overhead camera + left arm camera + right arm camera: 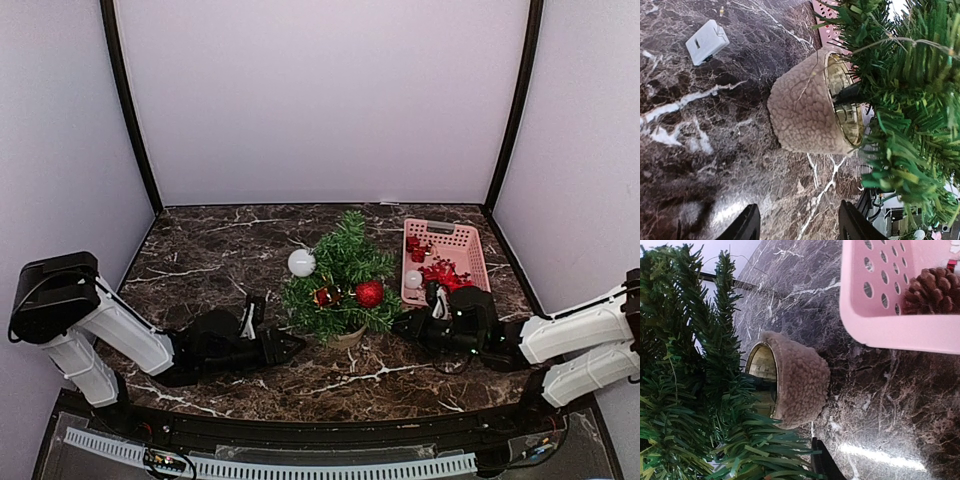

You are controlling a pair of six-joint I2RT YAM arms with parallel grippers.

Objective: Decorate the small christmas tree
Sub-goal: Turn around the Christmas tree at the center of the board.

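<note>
Facing the small christmas tree nearby, the left end effector gapes.

Green tree (tan base), pink basket

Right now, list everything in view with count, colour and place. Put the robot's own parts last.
small christmas tree: one, dark green, table centre
pot: one, tan, under the tree
white ball: one, white, tree's left side
red ball: one, red, tree's front right
small ornament: one, red, tree's front
basket: one, pink, right of the tree
red ornaments: several, red, in the basket
pine cone: one, brown, in the basket
small box: one, white, on the table near the pot
table: one, dark marble, white veins
left gripper: one, black, left of the pot, open
right gripper: one, black, between tree and basket, jaws unclear
</note>
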